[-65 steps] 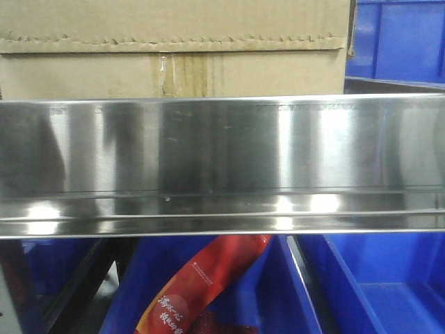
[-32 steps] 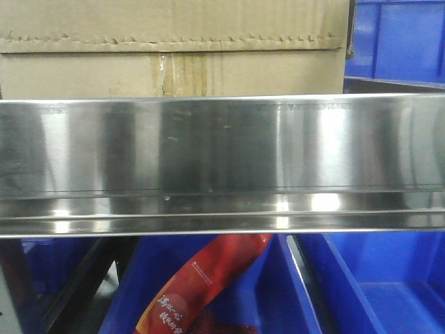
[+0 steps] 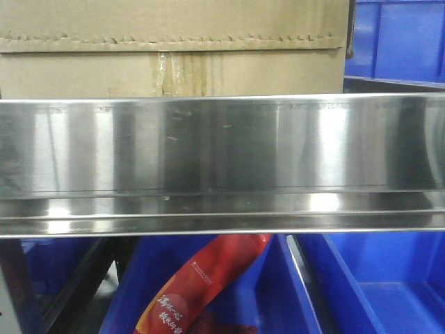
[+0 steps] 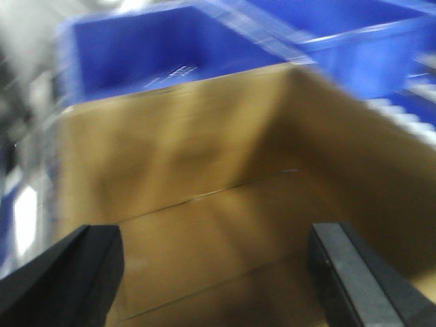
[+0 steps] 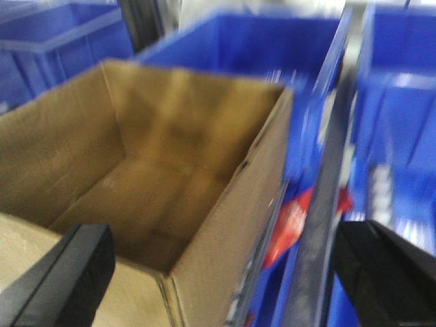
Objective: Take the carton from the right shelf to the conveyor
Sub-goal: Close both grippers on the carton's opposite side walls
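The carton [image 3: 174, 62] is a brown cardboard box with a serrated tape strip, standing on the stainless-steel shelf [image 3: 222, 160] behind its wide front rail. My left gripper [image 4: 214, 252] is open, and its dark fingers [image 4: 82, 272] frame the carton's bare inside [image 4: 204, 170]. The right gripper [image 5: 218, 259] is also open and holds nothing. It hovers over the carton's [image 5: 170, 170] open top, with the box's near corner and right wall between its fingers [image 5: 75, 272]. Both wrist views are blurred. The conveyor is out of view.
Blue plastic bins [image 3: 396, 42] stand beside the carton, and more [image 3: 375, 285] sit below the shelf. A red printed packet [image 3: 201, 285] lies in one lower bin. The steel rail [image 5: 320, 225] runs just right of the carton, with blue bins [image 5: 272, 48] behind.
In the front view the bright reflections on the steel rail have shifted slightly. The carton has barely moved.
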Motion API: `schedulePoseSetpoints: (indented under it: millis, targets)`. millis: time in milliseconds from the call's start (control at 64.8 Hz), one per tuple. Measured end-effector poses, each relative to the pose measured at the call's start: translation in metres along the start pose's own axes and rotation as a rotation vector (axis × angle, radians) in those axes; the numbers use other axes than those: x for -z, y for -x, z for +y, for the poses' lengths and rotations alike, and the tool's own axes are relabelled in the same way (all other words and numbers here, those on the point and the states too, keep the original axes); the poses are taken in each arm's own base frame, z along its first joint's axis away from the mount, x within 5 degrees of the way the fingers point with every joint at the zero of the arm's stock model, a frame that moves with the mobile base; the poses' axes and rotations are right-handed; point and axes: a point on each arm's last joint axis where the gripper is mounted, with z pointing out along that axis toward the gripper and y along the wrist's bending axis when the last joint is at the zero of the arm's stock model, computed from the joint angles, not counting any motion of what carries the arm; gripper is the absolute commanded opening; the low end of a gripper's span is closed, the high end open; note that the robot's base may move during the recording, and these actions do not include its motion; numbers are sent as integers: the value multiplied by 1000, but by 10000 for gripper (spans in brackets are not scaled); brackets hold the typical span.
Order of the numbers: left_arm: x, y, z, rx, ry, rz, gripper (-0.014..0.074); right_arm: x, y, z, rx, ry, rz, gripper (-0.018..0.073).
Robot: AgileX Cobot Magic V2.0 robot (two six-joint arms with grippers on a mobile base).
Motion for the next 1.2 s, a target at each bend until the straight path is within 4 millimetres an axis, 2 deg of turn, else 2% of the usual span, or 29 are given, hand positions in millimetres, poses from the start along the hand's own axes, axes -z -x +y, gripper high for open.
schedulePoseSetpoints:
  millis: [185, 309, 432, 587, 849, 1034, 1127, 1204]
  targets:
    - [-23, 8, 19, 67, 55, 53, 456, -30, 21, -3, -35, 16, 93, 549]
    - [-38, 6, 30, 88, 87, 83, 456, -57, 25, -2, -24, 27, 133, 549]
    - [-60, 0, 38, 96, 116, 126, 456, -93, 18, -7, -25, -3, 206, 549]
    - [-85, -9, 41, 93, 134, 178, 456, -127, 10, -21, -37, -87, 260, 549]
    - [-115, -21, 42, 82, 148, 238, 456, -162, 3, -25, -84, -52, 262, 549]
    - [-132, -29, 53, 94, 174, 275, 456, -186, -7, -30, -98, -52, 305, 546]
    - [-139, -33, 58, 103, 184, 291, 452, -194, -11, -32, -101, -54, 324, 471]
    - [-144, -36, 61, 110, 190, 307, 411, -198, -13, -33, -103, -55, 334, 342]
